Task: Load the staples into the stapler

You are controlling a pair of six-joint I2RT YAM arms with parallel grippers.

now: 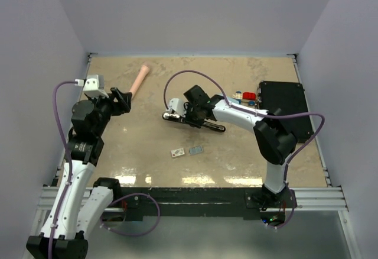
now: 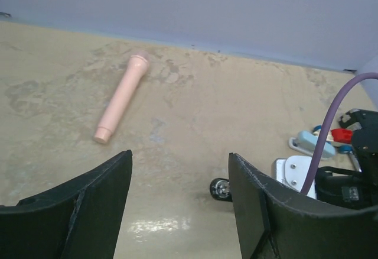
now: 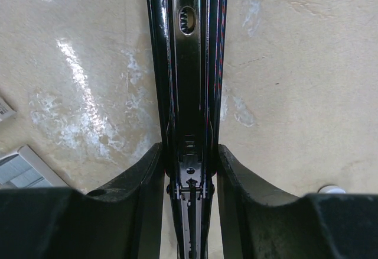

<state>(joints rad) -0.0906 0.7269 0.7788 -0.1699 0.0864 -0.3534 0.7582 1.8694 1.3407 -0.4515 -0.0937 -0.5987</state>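
While its jaws clamp the long black stapler (image 3: 188,64) mid-scene, the right gripper (image 3: 189,152) hangs low over it. Far left, the left gripper (image 2: 180,182) has its jaws apart, empty, near a pink plastic cylinder (image 2: 121,99). The tiny white cardboard staple box (image 1: 177,152) and small grey-blue tray (image 1: 196,150) lie side by side, nearer than the stapler.

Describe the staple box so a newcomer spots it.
On the tan table, look in front of the long black stapler, toward the arm bases. Of two tiny rectangles side by side, the staple box is the left one: white, while the tray is grey-blue.
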